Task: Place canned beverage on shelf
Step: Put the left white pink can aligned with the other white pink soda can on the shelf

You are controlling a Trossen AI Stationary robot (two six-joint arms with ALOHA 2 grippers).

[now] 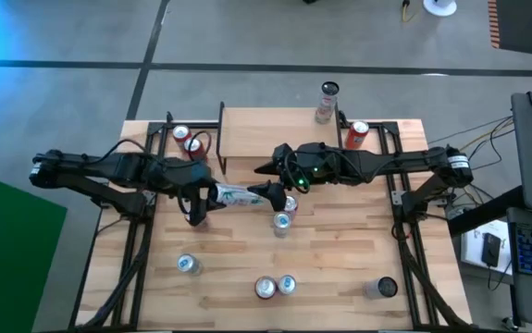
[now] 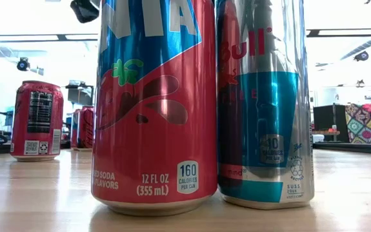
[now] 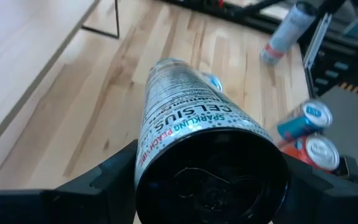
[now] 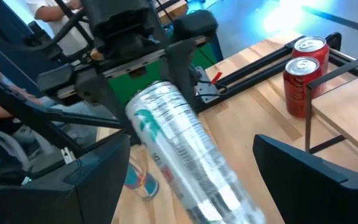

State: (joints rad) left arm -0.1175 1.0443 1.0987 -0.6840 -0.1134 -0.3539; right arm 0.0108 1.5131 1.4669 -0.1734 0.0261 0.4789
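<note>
Both grippers meet at one can, lying lengthwise between them above the table just off the shelf: left gripper clamps its base, right gripper spread around its top.

You see two dark, jointed arms, matte black with rounded housings; the right arm shows small green lights near its wrist, and the fingers look broad and flat.

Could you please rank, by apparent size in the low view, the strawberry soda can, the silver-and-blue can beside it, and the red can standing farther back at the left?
1. strawberry soda can
2. silver-and-blue can, similar, so the order is unsure
3. far red can, smallest, though distance exaggerates this
</note>
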